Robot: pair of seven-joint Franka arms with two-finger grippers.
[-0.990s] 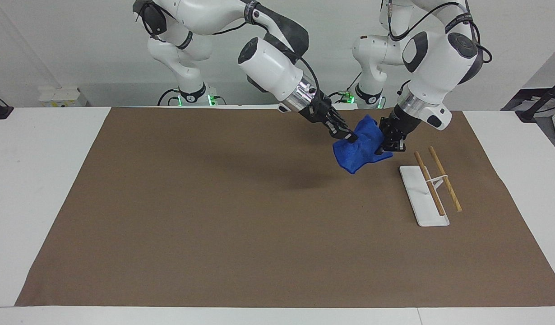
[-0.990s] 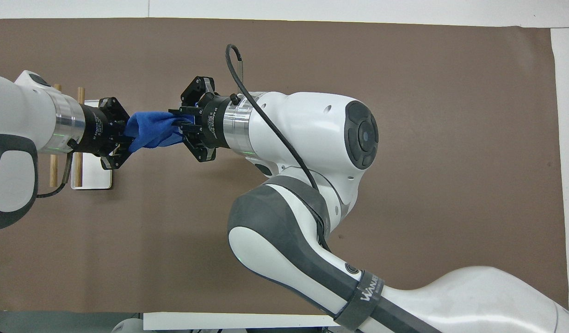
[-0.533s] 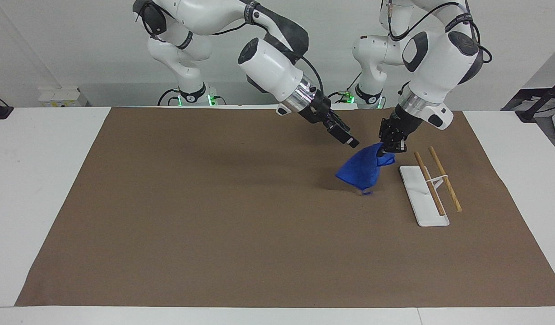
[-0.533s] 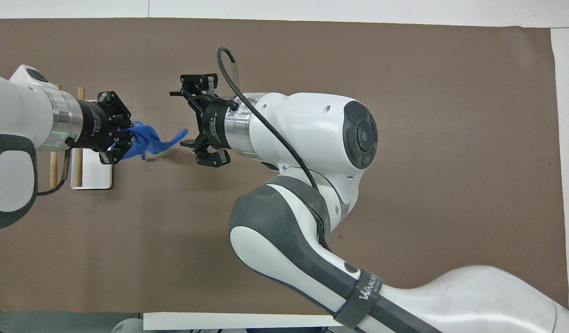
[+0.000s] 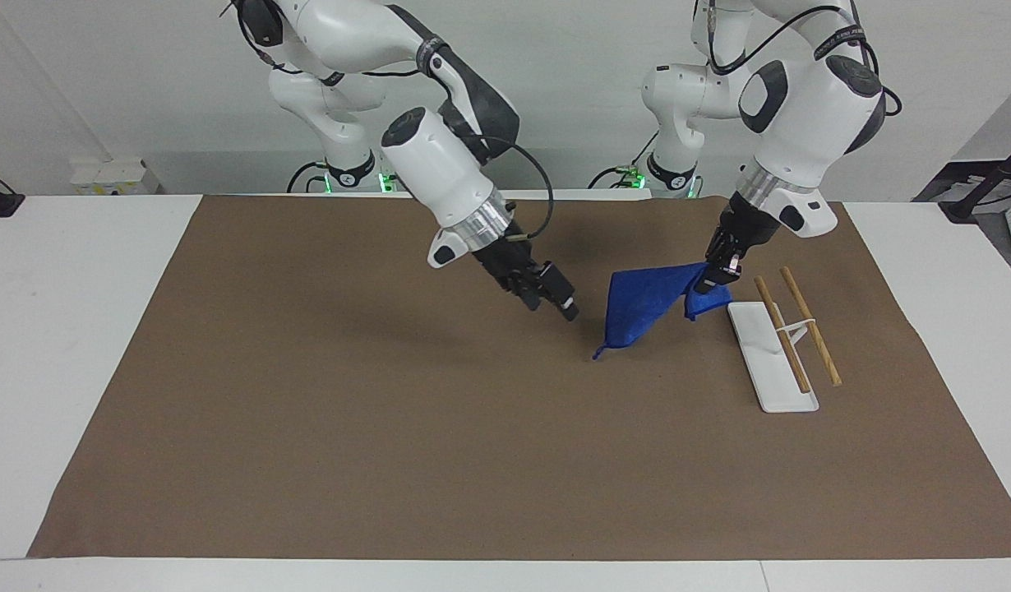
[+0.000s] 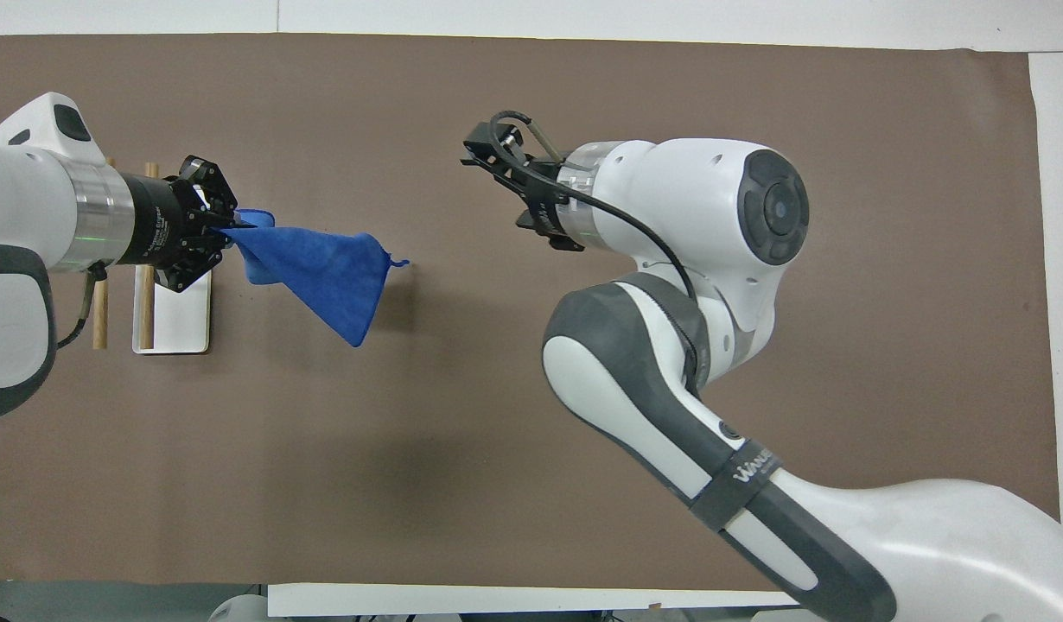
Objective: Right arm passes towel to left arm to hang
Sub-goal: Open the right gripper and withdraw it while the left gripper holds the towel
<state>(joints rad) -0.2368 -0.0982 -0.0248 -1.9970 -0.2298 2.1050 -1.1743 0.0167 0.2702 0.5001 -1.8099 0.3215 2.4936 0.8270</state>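
Facing view: the left gripper [image 5: 713,278] is clamped on a corner of the blue towel [image 5: 637,311], which hangs over the brown mat [image 5: 308,411] just beside the white-based rack [image 5: 773,356]. The right gripper [image 5: 547,298] hangs over the mat near the towel, holding nothing; its jaws are open.

Overhead view: "WINNER"-like lettering on the right arm's strap [image 6: 743,473] is only partly legible. The left gripper [image 6: 225,228] pinches the towel [image 6: 324,272] beside the rack [image 6: 181,315].

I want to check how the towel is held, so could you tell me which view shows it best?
The facing view: the towel hangs in the air from the left tool, its lowest corner close above the mat. The overhead view shows the towel fanned out beside the rack, but not its height.
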